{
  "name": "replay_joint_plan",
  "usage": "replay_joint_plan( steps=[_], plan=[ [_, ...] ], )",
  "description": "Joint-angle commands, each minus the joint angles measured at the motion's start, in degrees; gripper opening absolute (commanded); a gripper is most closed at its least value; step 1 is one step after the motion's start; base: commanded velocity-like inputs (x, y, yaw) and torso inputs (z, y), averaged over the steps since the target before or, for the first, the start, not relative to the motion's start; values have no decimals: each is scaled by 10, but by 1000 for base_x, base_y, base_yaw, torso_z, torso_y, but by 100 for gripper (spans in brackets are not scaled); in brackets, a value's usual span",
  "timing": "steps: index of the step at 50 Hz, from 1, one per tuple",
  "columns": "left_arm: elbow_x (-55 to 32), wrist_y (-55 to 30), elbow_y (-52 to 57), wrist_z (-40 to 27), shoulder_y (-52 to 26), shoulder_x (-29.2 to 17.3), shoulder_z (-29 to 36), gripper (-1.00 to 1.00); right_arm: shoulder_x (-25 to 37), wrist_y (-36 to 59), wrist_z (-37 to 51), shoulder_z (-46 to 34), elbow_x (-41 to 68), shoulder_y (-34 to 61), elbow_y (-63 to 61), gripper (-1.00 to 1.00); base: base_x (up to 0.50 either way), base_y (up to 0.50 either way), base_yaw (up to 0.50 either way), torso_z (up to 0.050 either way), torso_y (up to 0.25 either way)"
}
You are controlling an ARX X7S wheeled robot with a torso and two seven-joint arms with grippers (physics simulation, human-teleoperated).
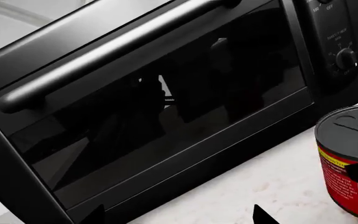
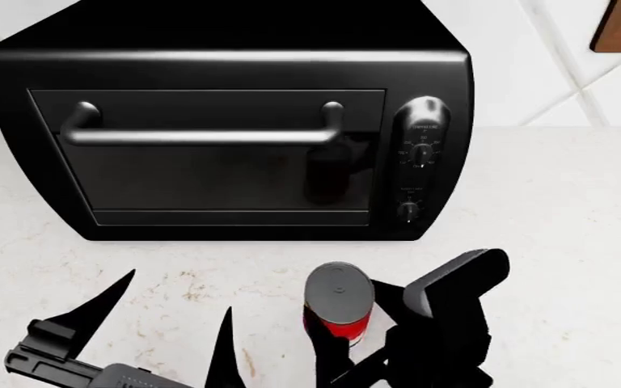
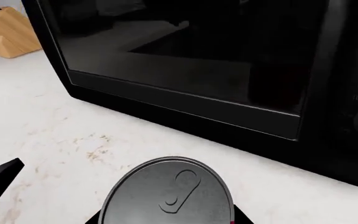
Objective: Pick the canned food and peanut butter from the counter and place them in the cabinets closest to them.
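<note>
Black fingers of my right gripper (image 2: 338,343) sit around the canned food (image 2: 339,309): in the head view one finger shows at the can's right and another dark tip low at its left, so the tin stands between them. Whether the pads already press the label I cannot tell; the right wrist view only shows the can's dark silver lid right under the camera, with a bit of black gripper at either side of it.

The can stands upright on the white desk (image 2: 569,242), its long axis vertical, pull-tab lid facing up. My right arm is clearly the nearer one. The left gripper (image 2: 175,323) hovers just to the can's left, its two pointed fingers spread wide and empty; its wrist camera catches the can at the frame's edge.

I judge the next move to be a firm close and a straight lift, since the can is tall for its width and could tip if nudged sideways.

Just behind the can stands a black toaster oven (image 2: 224,137), its glass door and handle facing me, leaving only a narrow strip of desk. A wooden knife block (image 3: 8,32) stands off to one side. No peanut butter is visible.
</note>
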Motion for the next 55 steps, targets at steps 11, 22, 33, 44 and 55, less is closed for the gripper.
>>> replay_joint_plan(
  steps=[11, 22, 33, 44, 55],
  plan=[
    [7, 10, 2, 2, -11, 2, 9, 100, 61, 10, 159, 171, 83, 236, -114, -100, 0, 0, 0, 0, 1],
    [-6, 10, 3, -7, -32, 22, 20, 100, 42, 48, 238, 266, 88, 411, -97, -100, 0, 0, 0, 0, 0],
    [-16, -3, 3, -7, -19, 38, -3, 100, -21, 92, 250, 288, 114, 513, -43, -100, 0, 0, 0, 0, 0],
    [1, 9, -1, 5, -9, 32, -4, 100, -58, 120, 240, 286, 104, 550, 3, -100, 0, 0, 0, 0, 1],
    [16, 17, -2, 12, -9, 21, 9, 100, -110, 159, 180, 265, 67, 583, 155, -100, 0, 0, 0, 0, 0]
  ],
)
